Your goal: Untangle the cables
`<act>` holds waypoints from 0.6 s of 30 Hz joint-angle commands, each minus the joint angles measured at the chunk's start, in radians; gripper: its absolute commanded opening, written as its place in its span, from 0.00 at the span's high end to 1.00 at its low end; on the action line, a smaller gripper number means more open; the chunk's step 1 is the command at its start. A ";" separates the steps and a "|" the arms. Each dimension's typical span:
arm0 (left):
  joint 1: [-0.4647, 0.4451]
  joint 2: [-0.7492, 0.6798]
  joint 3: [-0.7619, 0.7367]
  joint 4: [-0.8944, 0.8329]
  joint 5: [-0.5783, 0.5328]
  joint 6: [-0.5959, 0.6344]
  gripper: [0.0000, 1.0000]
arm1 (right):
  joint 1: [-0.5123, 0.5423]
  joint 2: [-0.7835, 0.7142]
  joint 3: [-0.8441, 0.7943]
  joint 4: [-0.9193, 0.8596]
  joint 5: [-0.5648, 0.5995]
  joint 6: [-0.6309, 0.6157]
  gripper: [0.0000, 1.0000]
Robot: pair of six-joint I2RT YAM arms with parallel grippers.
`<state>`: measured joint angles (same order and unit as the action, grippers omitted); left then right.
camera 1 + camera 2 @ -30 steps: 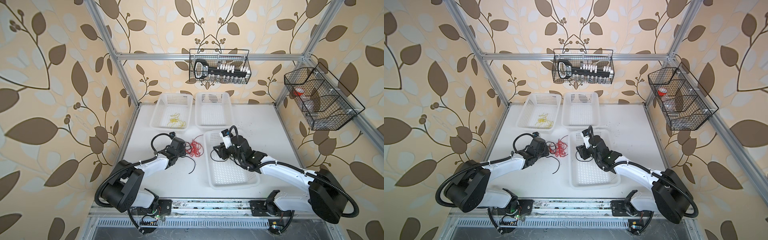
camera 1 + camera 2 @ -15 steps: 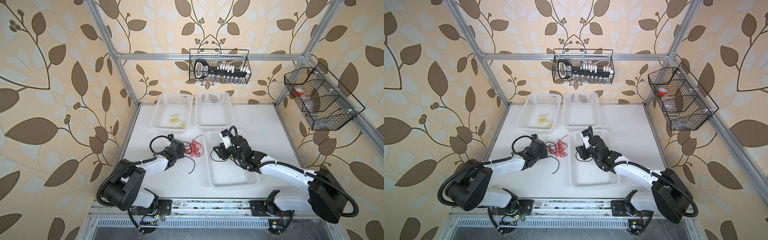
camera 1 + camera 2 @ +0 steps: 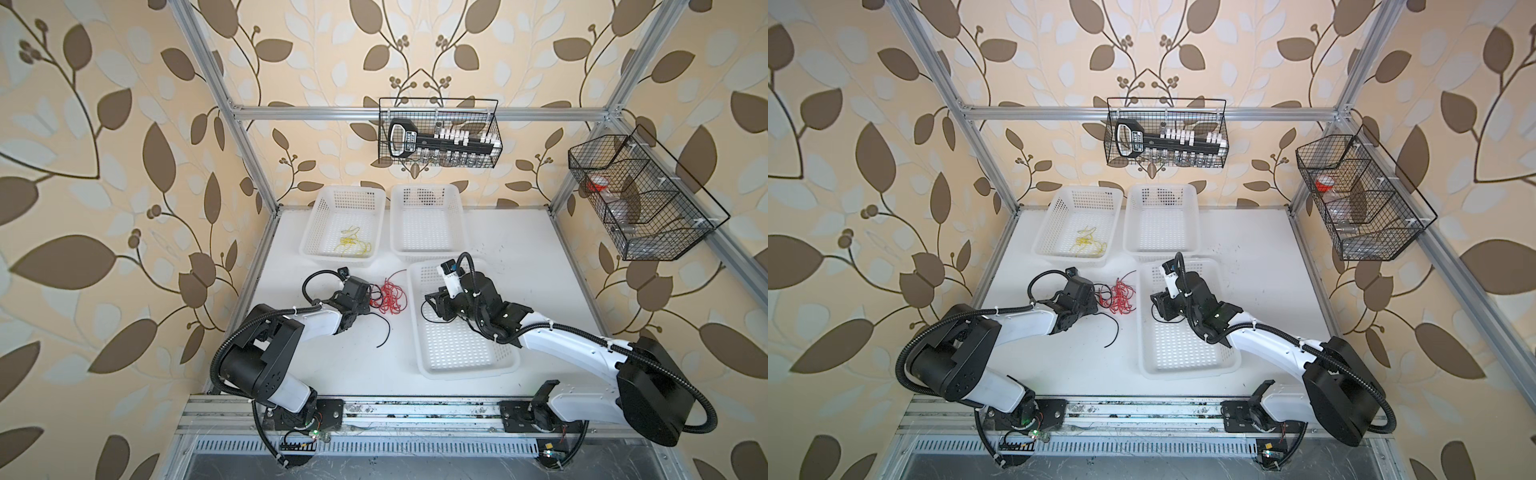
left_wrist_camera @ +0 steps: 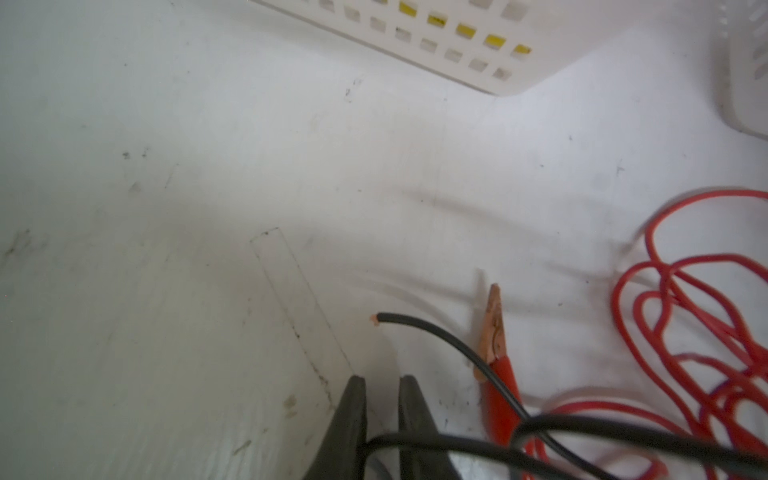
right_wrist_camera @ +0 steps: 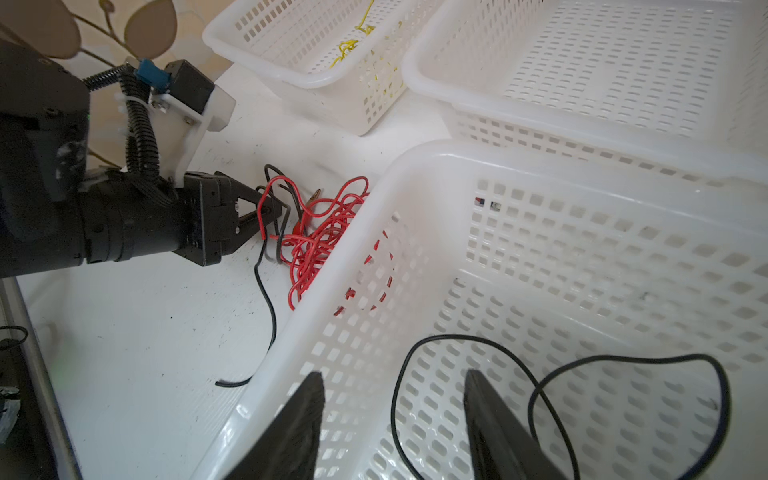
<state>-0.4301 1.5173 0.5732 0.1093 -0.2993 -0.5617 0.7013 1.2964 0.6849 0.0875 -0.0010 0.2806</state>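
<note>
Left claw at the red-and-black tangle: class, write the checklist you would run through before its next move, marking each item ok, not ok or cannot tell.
1. Left claw shut on the loose black cable: ok, apparently.
2. That cable free of the red cable: not ok, they cross.
3. Right claw open and empty: ok.
4. Near basket under it holds the second black cable: ok.
5. Yellow cable in far-left basket: ok.
6. Red knots' tightness: cannot tell.
</note>
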 commanded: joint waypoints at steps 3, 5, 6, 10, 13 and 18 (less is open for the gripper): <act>0.010 -0.044 0.029 -0.021 -0.042 -0.012 1.00 | 0.009 0.007 0.024 0.006 -0.007 0.006 0.45; 0.010 -0.087 0.027 -0.051 -0.058 -0.013 1.00 | 0.010 0.010 0.024 0.008 -0.008 0.006 0.45; 0.010 -0.124 0.025 -0.068 -0.069 -0.012 1.00 | 0.011 0.011 0.025 0.009 -0.008 0.006 0.45; 0.010 -0.247 0.011 -0.134 -0.108 -0.010 1.00 | 0.012 0.023 0.026 0.017 -0.016 0.008 0.45; 0.009 -0.343 0.004 -0.185 -0.133 -0.006 1.00 | 0.017 0.032 0.032 0.029 -0.029 0.011 0.45; 0.008 -0.486 0.000 -0.262 -0.160 0.004 1.00 | 0.025 0.049 0.051 0.035 -0.048 0.006 0.45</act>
<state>-0.4301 1.0924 0.5762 -0.0868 -0.4038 -0.5571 0.7177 1.3312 0.6914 0.0994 -0.0227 0.2874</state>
